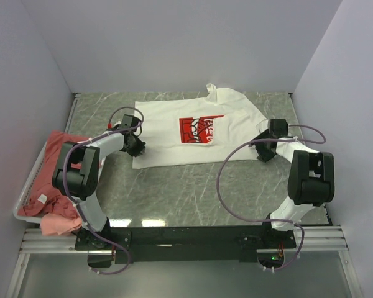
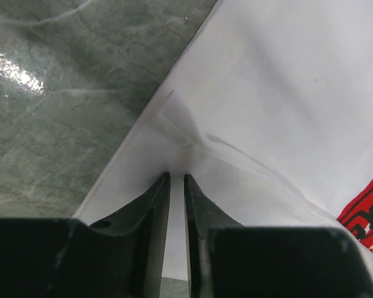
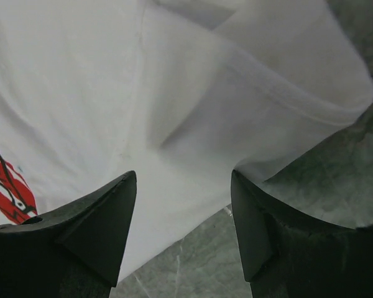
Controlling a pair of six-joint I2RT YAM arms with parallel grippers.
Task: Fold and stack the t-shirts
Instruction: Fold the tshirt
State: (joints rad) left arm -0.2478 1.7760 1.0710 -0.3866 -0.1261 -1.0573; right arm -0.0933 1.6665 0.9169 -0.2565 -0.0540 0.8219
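A white t-shirt (image 1: 168, 124) with a red chest print (image 1: 201, 130) lies spread flat on the marble table. My left gripper (image 1: 135, 146) is at its near left corner. In the left wrist view its jaws (image 2: 176, 176) are nearly together, white cloth (image 2: 286, 81) pinched and puckered at the tips. My right gripper (image 1: 265, 153) is at the shirt's near right edge. Its jaws (image 3: 183, 174) stand wide apart over the white hem (image 3: 193, 186), with a folded sleeve (image 3: 286, 81) beyond them. Salmon-red t-shirts (image 1: 57, 141) lie heaped on the left.
A white wire basket (image 1: 28, 186) at the left table edge holds the salmon-red heap, with a pink piece (image 1: 56, 223) hanging over its near end. Grey marble tabletop (image 1: 193, 186) shows in front of the white shirt. Walls close in the back and both sides.
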